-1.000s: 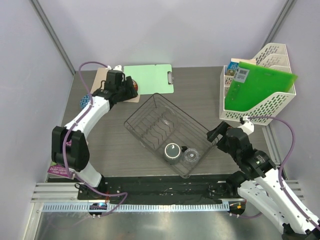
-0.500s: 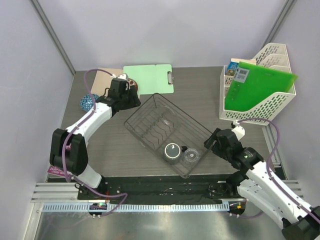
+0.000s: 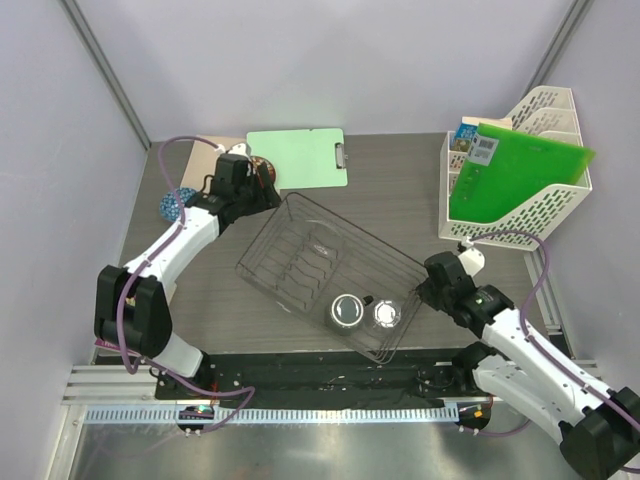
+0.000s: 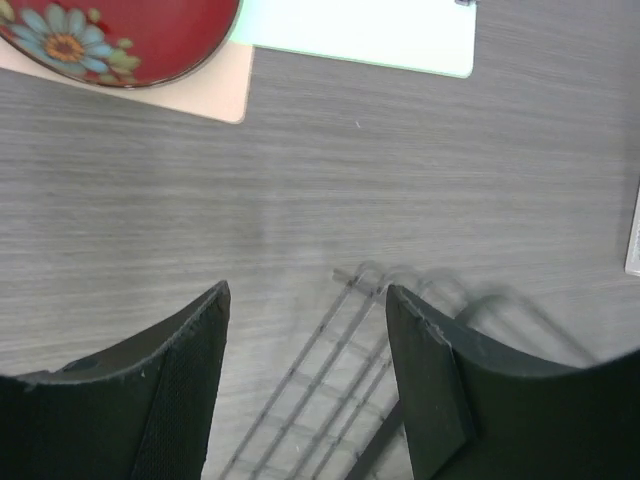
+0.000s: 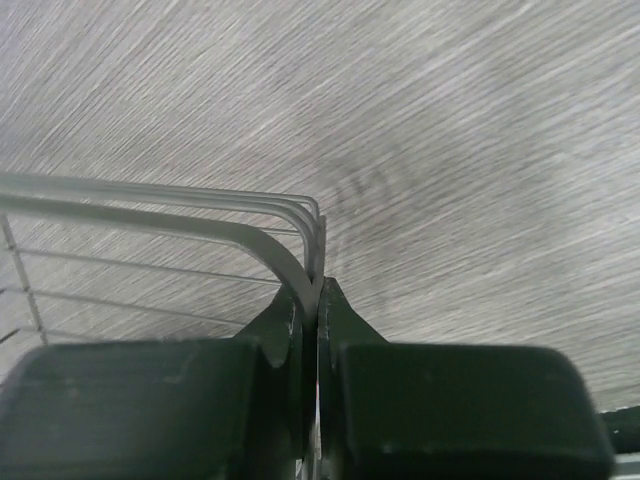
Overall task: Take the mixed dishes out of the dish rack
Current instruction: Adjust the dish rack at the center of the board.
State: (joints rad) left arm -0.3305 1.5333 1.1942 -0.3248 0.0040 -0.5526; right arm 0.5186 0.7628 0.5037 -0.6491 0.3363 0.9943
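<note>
The dish rack, a dark wire basket, lies slantwise at the table's middle. A grey mug and a clear glass cup stand in its near end. My right gripper is shut on the rack's right corner wire, pinched between the jaws. My left gripper hangs open just above the rack's far corner, its fingers straddling the wires without touching them. The red floral plate rests on a tan mat behind it. A blue patterned bowl sits at the far left.
A green clipboard lies behind the rack. The white mesh file holder with a green folder stands at the right. The tan mat borders the clipboard. A pink packet lies by the left arm's base.
My right gripper reached the rack's right corner and closed on its wire. The rack has slid left and nearer. The left gripper drew back slightly over the rack's far corner.
</note>
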